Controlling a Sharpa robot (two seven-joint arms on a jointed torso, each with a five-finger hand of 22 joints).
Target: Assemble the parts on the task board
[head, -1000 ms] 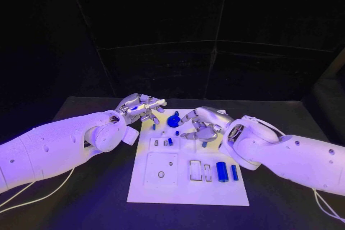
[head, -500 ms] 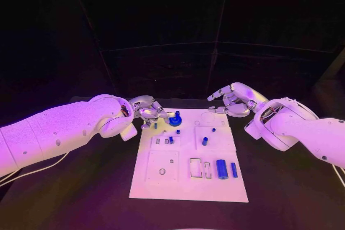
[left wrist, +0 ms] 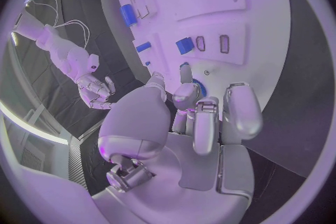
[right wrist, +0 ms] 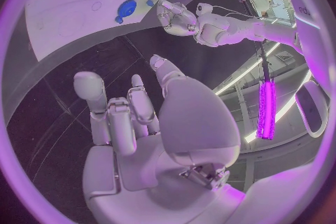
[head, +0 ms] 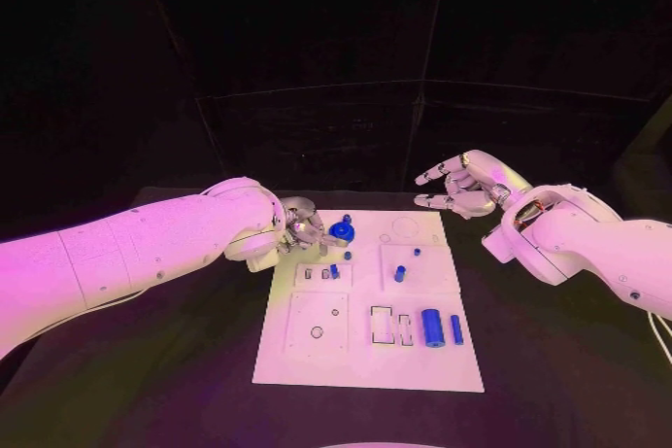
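In the head view, the task board (head: 367,361) is lying in the middle of the black table (head: 560,370). The left hand (head: 300,225) is sitting at the board's upper left corner, its fingers reaching toward a round blue part (head: 341,232); whether it is gripping that part I cannot tell. The right hand (head: 462,184) is hanging in the upper right of the frame, off the board, fingers spread and holding nothing. Two blue cylinders (head: 433,328) are lying near the board's lower right.

In the left wrist view, the left hand (left wrist: 189,123) is curling its fingertips (left wrist: 186,74) right at the round blue part (left wrist: 199,88).

In the right wrist view, the right hand (right wrist: 140,123) is standing empty over the dark table, with the board (right wrist: 63,11) across the upper left.
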